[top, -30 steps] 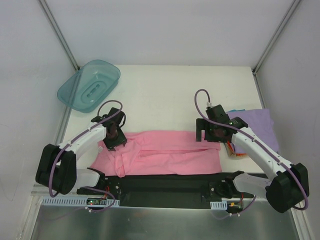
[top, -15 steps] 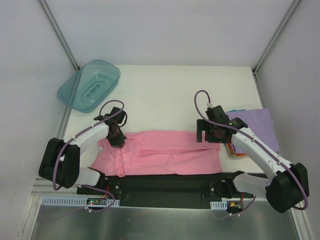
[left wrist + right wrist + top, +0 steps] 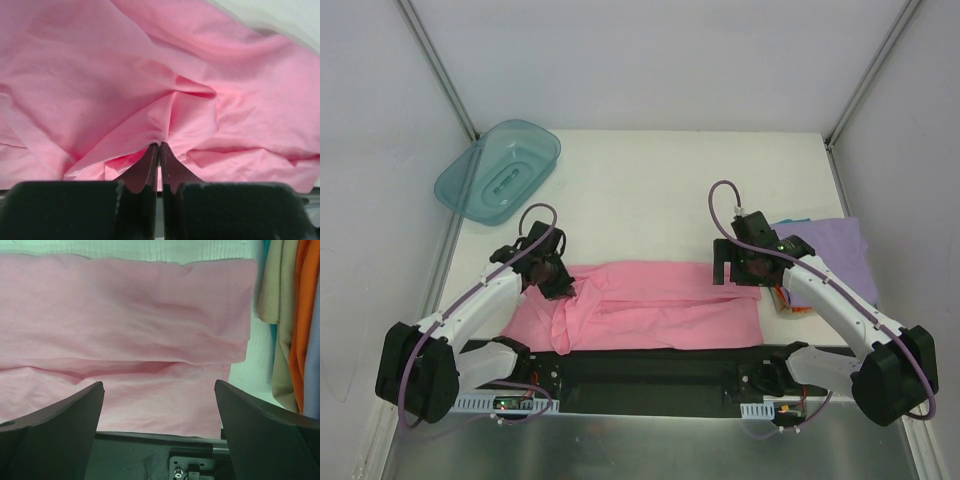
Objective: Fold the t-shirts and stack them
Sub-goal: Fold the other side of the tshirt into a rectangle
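Note:
The pink t-shirt (image 3: pixel 650 305) lies as a long folded band along the near edge of the table. My left gripper (image 3: pixel 556 277) is shut on a pinch of its cloth at the left end; in the left wrist view the closed gripper (image 3: pixel 160 146) grips a bunched fold of the pink t-shirt (image 3: pixel 125 90). My right gripper (image 3: pixel 742 270) hovers open and empty above the shirt's right end; the right wrist view shows the pink t-shirt (image 3: pixel 125 330) between my spread fingers (image 3: pixel 55 425). Folded lavender, orange and teal shirts (image 3: pixel 820 255) lie stacked at the right.
A translucent teal plastic tub (image 3: pixel 498 170) sits at the back left corner. The black base rail (image 3: pixel 650 365) runs along the near table edge. The folded stack's edges show at the right of the right wrist view (image 3: pixel 295 325). Enclosure walls stand on both sides.
My left gripper has closed on the cloth and moved slightly up and right. The right arm has stayed still.

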